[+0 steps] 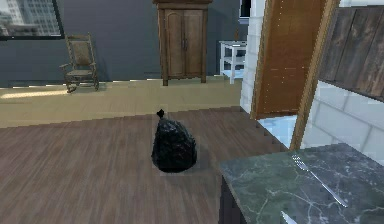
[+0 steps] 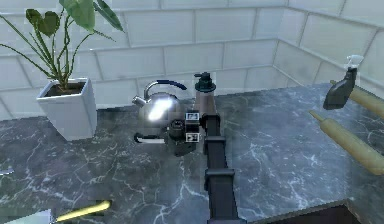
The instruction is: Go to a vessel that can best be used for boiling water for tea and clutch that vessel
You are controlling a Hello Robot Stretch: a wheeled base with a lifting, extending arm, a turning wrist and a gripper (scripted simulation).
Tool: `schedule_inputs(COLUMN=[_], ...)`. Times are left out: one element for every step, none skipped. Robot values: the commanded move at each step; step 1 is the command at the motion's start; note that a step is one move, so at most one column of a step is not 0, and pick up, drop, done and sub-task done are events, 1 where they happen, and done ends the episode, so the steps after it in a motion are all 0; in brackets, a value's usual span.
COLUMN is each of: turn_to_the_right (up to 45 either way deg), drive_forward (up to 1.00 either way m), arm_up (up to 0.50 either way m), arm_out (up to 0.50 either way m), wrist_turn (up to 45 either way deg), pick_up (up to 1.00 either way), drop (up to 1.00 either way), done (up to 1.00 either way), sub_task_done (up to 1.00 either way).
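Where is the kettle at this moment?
Arm side view, left of middle: the kettle stands on the marble counter, between the potted plant and a dark-capped bottle.

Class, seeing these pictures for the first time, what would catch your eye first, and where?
A shiny silver kettle stands on the dark marble counter, right of a leafy plant in a white pot, with the end effector close by it. In the forward view, a black rubbish bag sits alone on the wooden floor.
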Motion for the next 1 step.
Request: schedule_inputs(turn_to_the_right=[0.0], drive_forward=[0.00], arm_up=[0.10], arm_out=[0.00], wrist_turn=[0.0], pick_up=[0.00], drop=[0.00], done=[0.00], sub_task_done=[0.00])
